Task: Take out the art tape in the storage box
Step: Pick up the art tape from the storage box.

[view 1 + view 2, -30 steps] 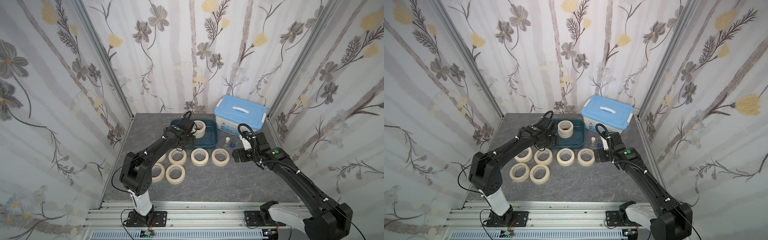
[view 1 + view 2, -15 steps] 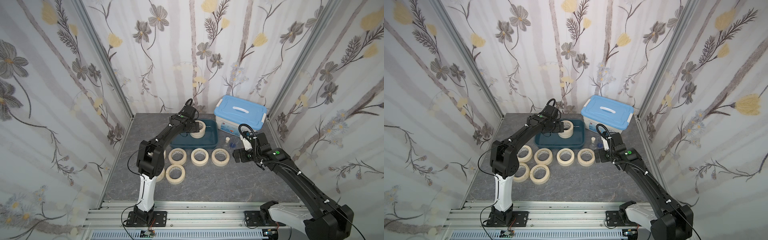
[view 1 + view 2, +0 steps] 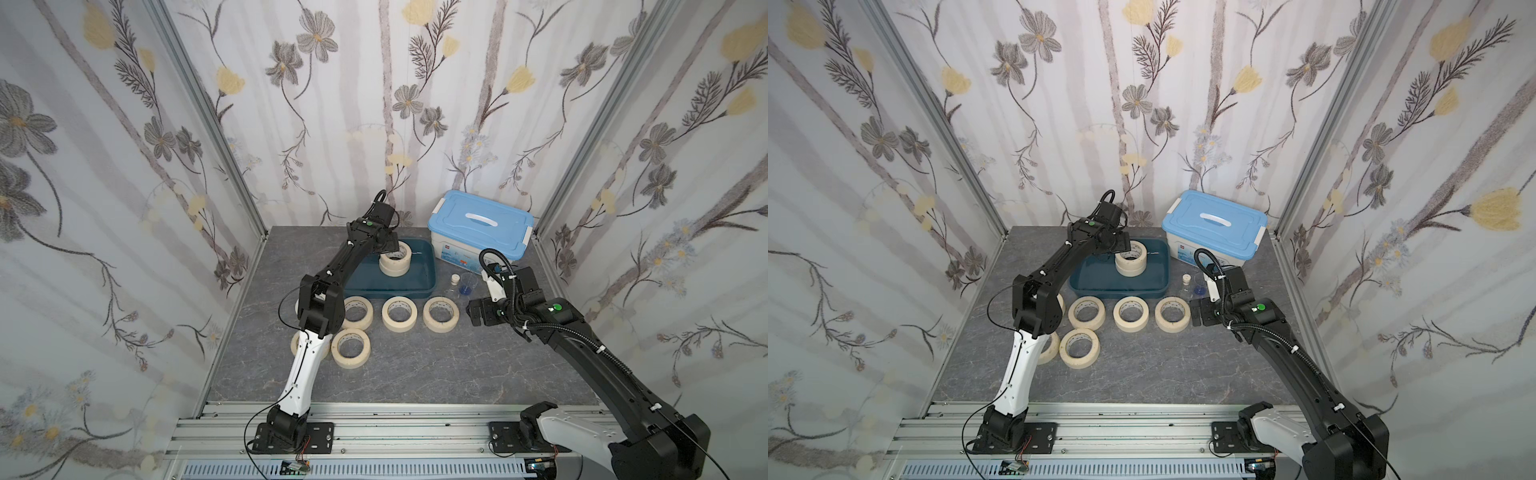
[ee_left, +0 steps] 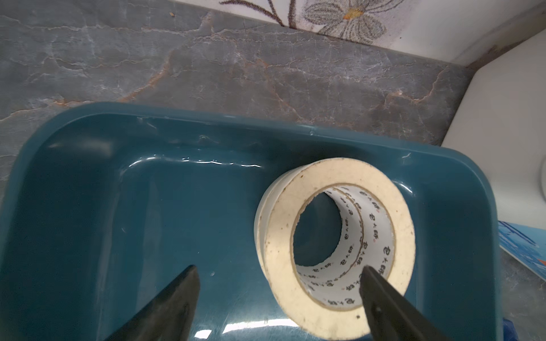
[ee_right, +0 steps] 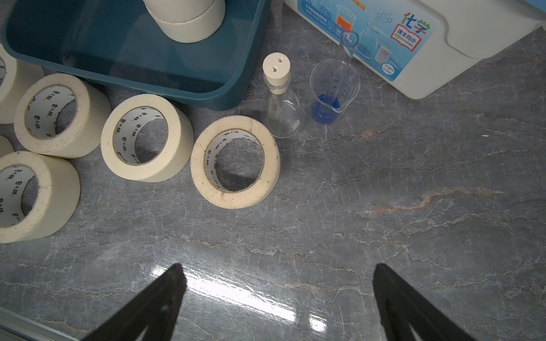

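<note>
Cream art tape (image 4: 339, 174) stacked in storage box (image 4: 88, 206); left jaws apart

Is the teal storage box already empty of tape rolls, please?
No, a stack of two tape rolls stands inside the storage box.

My left gripper (image 3: 392, 248) hangs over two stacked rolls of art tape (image 3: 395, 264) standing in the storage box (image 3: 415, 287). More loose rolls (image 3: 399, 314) lie flat on the table (image 3: 457, 374) just in front of the box. My right gripper (image 3: 478, 313) hovers off the box's front right corner, and a blue-lidded white tub (image 3: 482, 237) stands just right of the box.
</note>
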You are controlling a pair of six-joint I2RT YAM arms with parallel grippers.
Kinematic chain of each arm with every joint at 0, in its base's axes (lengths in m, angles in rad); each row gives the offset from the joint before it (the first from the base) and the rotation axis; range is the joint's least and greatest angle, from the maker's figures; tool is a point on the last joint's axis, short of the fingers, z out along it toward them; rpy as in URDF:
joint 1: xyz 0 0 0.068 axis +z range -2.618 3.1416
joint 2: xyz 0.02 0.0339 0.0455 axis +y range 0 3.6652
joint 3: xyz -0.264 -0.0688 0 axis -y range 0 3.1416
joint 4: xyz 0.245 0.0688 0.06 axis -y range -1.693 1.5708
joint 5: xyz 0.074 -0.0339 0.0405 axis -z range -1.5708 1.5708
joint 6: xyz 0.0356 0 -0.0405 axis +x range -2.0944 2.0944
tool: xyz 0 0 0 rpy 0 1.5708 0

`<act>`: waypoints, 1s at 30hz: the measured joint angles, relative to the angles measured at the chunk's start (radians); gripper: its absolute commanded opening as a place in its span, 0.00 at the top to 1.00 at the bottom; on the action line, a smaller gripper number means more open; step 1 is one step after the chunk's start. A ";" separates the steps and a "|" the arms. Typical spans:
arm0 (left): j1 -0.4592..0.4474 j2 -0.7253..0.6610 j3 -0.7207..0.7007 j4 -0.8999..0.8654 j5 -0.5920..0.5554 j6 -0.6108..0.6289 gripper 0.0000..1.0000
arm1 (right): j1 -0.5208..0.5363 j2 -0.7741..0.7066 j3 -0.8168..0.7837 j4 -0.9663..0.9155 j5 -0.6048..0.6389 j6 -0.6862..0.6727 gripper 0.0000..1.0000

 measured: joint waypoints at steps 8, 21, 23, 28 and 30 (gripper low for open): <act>0.013 0.072 0.053 -0.031 0.015 -0.021 0.35 | -0.002 0.000 -0.004 0.000 0.000 0.000 0.00; 0.018 0.095 0.055 -0.032 0.056 -0.036 0.72 | -0.003 0.000 -0.009 0.000 0.000 0.000 0.00; 0.018 0.095 0.055 -0.030 0.058 -0.039 0.79 | -0.004 -0.001 -0.009 0.000 0.000 0.000 0.00; 0.019 0.094 0.056 -0.031 0.069 -0.037 0.87 | -0.005 -0.006 -0.014 0.000 0.000 0.000 0.00; 0.019 0.090 0.056 -0.032 0.072 -0.037 0.88 | -0.005 -0.010 -0.016 0.000 0.000 0.000 0.00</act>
